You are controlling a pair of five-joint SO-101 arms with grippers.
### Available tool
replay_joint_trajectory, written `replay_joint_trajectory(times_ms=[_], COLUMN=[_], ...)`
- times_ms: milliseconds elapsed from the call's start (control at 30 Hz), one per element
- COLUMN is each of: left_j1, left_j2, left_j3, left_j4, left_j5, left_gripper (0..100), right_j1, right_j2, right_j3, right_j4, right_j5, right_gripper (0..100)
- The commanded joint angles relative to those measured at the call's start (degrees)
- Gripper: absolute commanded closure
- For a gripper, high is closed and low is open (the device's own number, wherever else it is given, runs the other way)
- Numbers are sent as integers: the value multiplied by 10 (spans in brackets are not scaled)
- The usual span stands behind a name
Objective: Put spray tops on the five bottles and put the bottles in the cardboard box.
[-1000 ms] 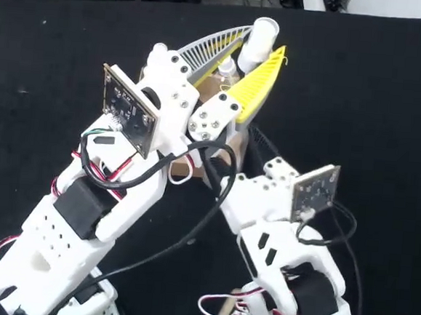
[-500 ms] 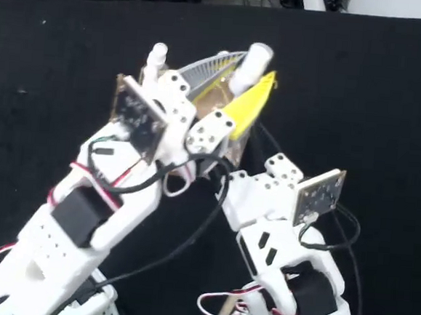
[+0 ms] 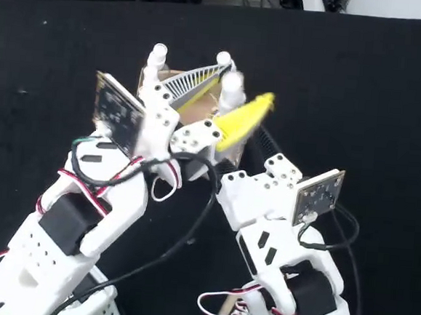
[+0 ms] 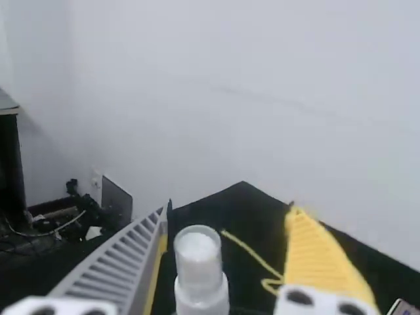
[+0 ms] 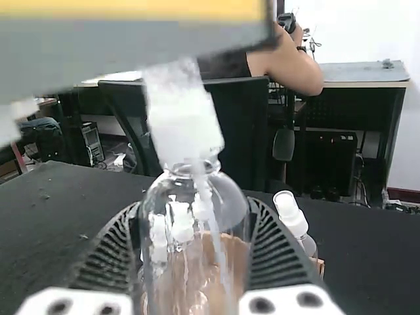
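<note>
Left gripper: my left gripper (image 4: 230, 210) stands with jaws parted around the spray top (image 4: 197, 262), the grey finger close beside it and the yellow finger clear of it
Right gripper: my right gripper (image 5: 192, 209) clasps the clear bottle (image 5: 193, 249) upright between its black fingers
Spray top: sits over the bottle's neck
Cardboard box: the cardboard box (image 3: 175, 75) lies mid-table on the black table (image 3: 362, 82), just beyond both grippers
Box contents: a topped bottle (image 3: 158, 53) stands at its far left corner, another at its far right

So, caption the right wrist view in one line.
Right gripper grips a clear bottle with a spray top at its neck.
</note>
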Motion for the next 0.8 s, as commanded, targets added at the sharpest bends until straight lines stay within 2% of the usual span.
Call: replay_joint_trajectory(times_ms=[0,233,333,433,533,667,767], left_j1=[-49,-112,-164,-247,-355,-453,-528], left_j2=[-14,-14,-14,-13,-13,-13,-7], left_j3=[-50,-154,-192,-192,-127,9,115], left_j4=[30,141,210,284,312,310,255], left_j5=[67,71,71,72,73,70,70], left_gripper=[687,690,690,690,690,688,689], right_j1=[-4,-3,0,30,69,131,171], right_j2=[-8,-8,-8,-8,-8,-7,-2], right_j3=[-3,-3,-3,-2,-4,-5,-7], right_j4=[-15,-15,-12,-4,0,-5,-16], right_j5=[-4,-4,0,0,-4,-1,0], right_gripper=[987,987,987,987,987,986,984])
